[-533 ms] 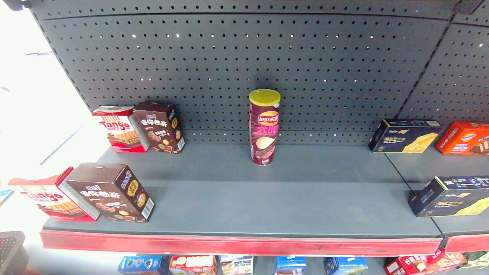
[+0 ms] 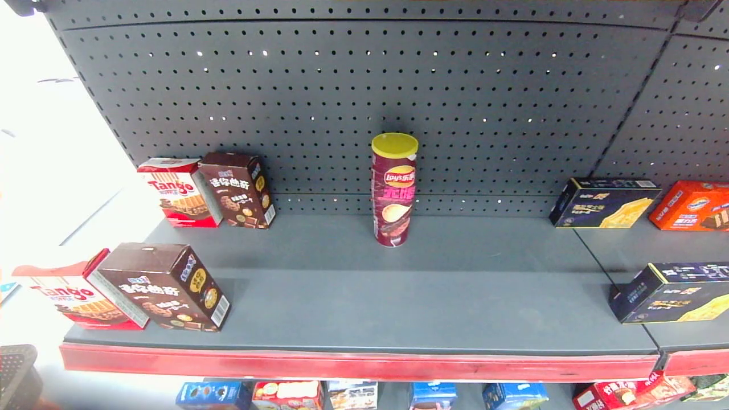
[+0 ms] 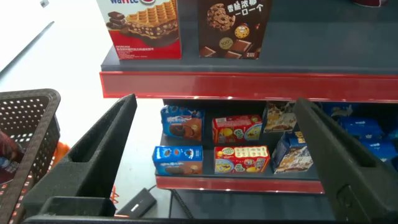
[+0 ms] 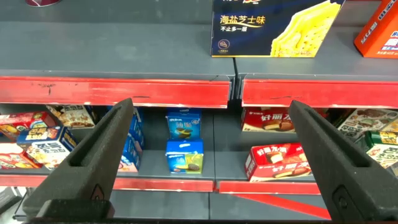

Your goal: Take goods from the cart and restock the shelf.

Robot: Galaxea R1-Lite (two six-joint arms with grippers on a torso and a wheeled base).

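Left tool (image 3: pixel 216 104) and right tool (image 4: pixel 211 107), both spread apart and empty.
Grey shelf (image 2: pixel 364 302) with a red front edge carries an upright chip can (image 2: pixel 393 191) near the pegboard back (image 2: pixel 342 85); boxes (image 2: pixel 165 285) flank it.

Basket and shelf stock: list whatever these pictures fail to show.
- Mesh basket: left wrist view, cut by the frame edge; contents unclear.
- Lower-shelf boxes: head view, cut by the bottom edge and partly hidden behind the red shelf lip.
- Orange box: head view, cut by the right edge.
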